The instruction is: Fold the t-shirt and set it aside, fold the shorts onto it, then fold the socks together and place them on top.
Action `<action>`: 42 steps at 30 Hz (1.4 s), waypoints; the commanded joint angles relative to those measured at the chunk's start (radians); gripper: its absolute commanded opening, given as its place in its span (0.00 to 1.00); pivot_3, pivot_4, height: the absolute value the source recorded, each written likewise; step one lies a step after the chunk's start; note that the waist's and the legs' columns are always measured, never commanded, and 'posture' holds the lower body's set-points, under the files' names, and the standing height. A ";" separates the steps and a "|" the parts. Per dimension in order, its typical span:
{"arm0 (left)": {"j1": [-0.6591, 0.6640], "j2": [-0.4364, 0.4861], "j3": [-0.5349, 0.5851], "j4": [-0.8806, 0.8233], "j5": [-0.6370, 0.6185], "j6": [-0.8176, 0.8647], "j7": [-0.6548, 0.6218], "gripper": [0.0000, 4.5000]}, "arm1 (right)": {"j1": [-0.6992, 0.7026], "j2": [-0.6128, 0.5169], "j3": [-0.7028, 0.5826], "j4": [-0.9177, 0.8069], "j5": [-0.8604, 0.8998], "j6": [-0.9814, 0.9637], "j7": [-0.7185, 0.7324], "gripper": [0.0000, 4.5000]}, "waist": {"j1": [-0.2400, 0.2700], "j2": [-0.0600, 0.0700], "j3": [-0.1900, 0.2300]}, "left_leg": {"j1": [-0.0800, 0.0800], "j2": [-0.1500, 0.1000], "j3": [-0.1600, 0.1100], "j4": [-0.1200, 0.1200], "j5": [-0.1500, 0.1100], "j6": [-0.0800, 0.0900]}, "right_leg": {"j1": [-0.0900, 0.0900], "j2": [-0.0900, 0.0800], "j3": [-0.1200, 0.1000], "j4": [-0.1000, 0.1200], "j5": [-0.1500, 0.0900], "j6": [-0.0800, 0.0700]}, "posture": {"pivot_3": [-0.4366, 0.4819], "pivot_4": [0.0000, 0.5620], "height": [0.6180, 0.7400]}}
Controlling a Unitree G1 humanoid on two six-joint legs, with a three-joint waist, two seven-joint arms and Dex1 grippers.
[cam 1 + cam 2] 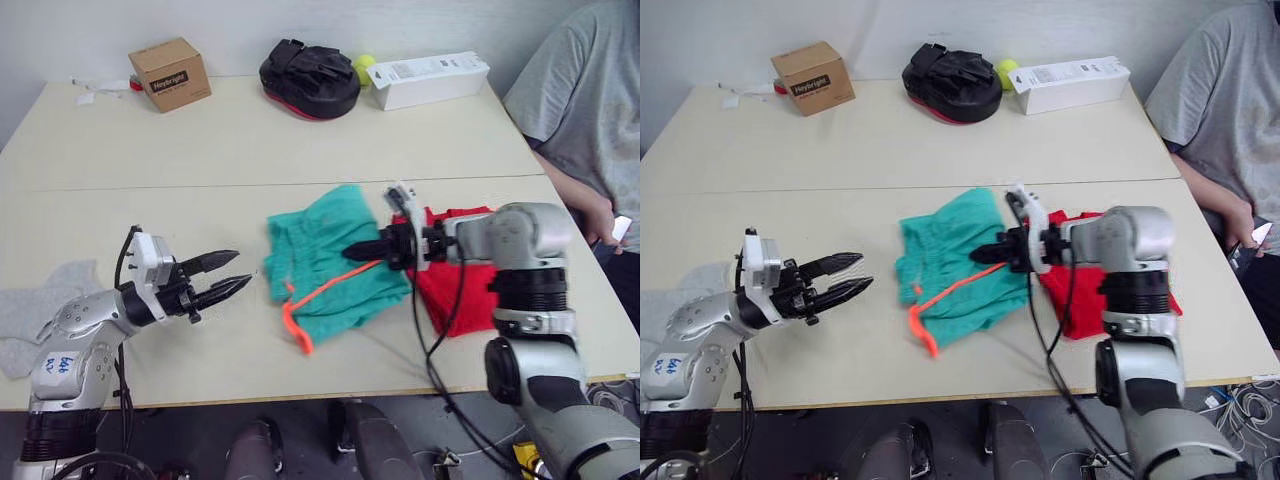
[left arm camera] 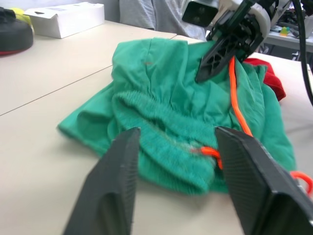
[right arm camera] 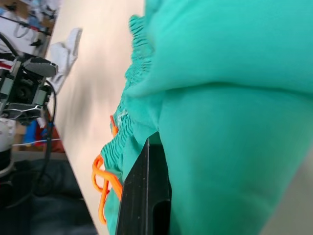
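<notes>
A pale cream table [image 1: 250, 160] with a seam running across its middle stands against a plain light wall.

Two robot pincers are over its near half. The left gripper [image 1: 232, 274] hovers just above the table with its two black fingers spread apart and holding nothing. The right gripper [image 1: 352, 250] points toward it from the opposite side, fingers drawn together and pinching a fold of the shorts [image 1: 330, 265].

There is one pair of shorts, teal-green and crumpled, lying between the two pincers, its gathered waistband a short way ahead of the left gripper's open tips. One neon orange drawstring [image 1: 320, 295] trails from under the right gripper's tips to the edge of the shorts nearest the robot.

One t-shirt [image 1: 455, 290], bright red and bunched, lies behind the right gripper, beneath its wrist, partly under the shorts.

Light grey socks [image 1: 40, 310] lie behind the left gripper, beside that arm's elbow at the table edge (whether one or two cannot be told).

Well beyond both pincers, along the far edge, sit one brown cardboard box [image 1: 169, 73], one black padded mitt [image 1: 309, 78], one yellow-green ball [image 1: 364, 67] and one long white box [image 1: 427, 79].

One person in a grey shirt [image 1: 580, 110] sits beyond the right arm, at the table's end.
</notes>
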 commanded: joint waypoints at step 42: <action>0.015 0.066 -0.032 -0.087 -0.014 -0.063 -0.160 1.00 | 0.166 -0.620 0.093 0.546 -0.197 -0.632 0.332 0.31 | 0.028 0.009 0.007 | -0.001 -0.001 0.003 0.007 0.002 -0.002 | 0.001 0.002 0.006 -0.001 0.002 0.006 | 0.48 0.27 1.00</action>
